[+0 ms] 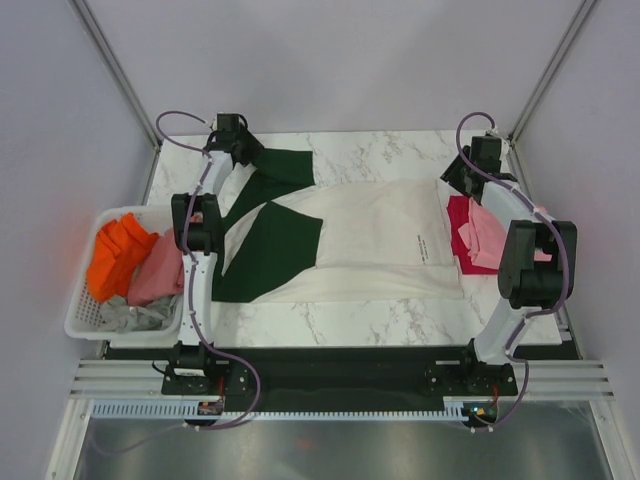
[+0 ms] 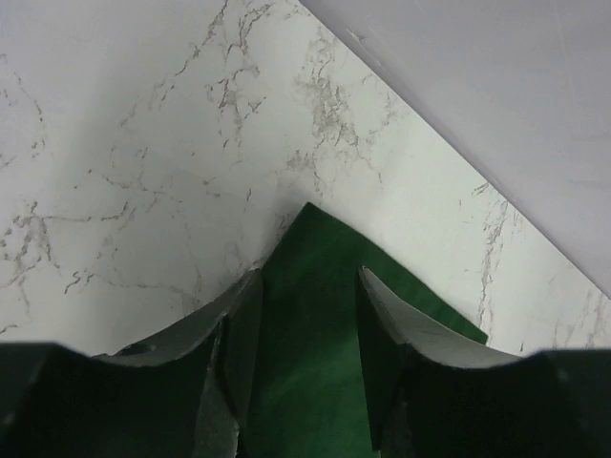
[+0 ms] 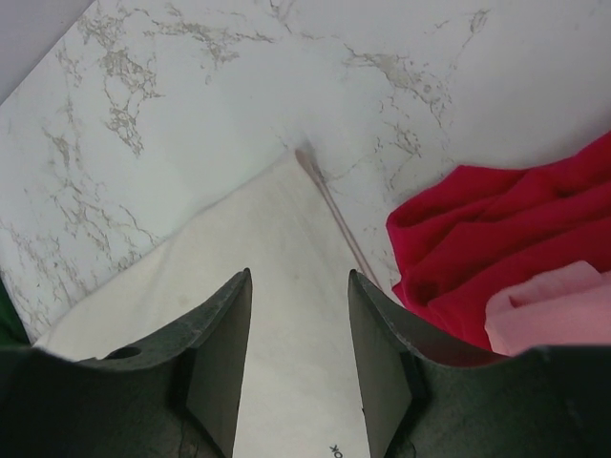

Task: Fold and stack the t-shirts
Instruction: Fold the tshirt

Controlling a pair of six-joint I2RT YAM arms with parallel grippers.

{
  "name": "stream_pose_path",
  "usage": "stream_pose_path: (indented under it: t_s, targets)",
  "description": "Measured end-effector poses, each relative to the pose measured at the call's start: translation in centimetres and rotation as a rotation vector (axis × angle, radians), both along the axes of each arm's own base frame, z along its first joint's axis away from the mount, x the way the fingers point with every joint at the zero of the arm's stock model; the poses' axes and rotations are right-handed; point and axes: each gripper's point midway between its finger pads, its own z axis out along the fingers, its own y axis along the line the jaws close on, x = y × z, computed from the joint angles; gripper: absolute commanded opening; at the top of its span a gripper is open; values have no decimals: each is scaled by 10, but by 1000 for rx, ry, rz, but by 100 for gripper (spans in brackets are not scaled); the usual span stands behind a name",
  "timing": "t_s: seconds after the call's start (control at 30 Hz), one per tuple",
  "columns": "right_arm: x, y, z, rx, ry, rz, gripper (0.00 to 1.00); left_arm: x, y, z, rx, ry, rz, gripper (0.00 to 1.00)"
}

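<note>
Cream cloth with dark green sleeves fills the middle of the worktop (image 1: pixel 390 150): the cream t-shirt (image 1: pixel 370 235) lies with its near side and near sleeve folded in, its far sleeve (image 2: pixel 315 324) reaching toward the back left corner. My left tool (image 2: pixel 305 286) sits low over that sleeve's tip, fingers apart and straddling the green cloth, with nothing pinched that I can see. My right tool (image 3: pixel 298 286) hangs over the far hem corner of the cream body, fingers likewise apart, just beside the crimson t-shirt (image 3: pixel 477 239) and pink t-shirt (image 3: pixel 558 310) piled at the right edge. The orange t-shirt (image 1: pixel 115 255), dusty-rose t-shirt (image 1: pixel 158 270) and grey t-shirt (image 1: pixel 135 315) sit in the basket (image 1: pixel 80 320). I judge this to be the start of the second fold. Next, both tools need to press down, shut on the cloth, then lift together and carry the far edge toward me evenly, without dragging the crimson one.
</note>
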Motion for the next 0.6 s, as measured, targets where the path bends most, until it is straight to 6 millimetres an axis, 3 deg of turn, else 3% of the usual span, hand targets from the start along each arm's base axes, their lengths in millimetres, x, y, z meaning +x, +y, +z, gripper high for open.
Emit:
stream_pose_path:
  t_s: [0.17, 0.3, 0.43, 0.6]
  targets:
    - [21, 1, -19, -18, 55, 24, 52, 1, -2, -9, -40, 9, -16, 26]
    - [25, 5, -39, -37, 118, 37, 54, 3, -2, -12, -68, 4, -32, 10]
    - [31, 5, -53, -60, 157, 44, 57, 8, -4, -11, -118, -26, -49, 3]
    - [38, -1, -58, -103, 184, 40, 58, 16, -8, -7, -184, -84, -72, 2]
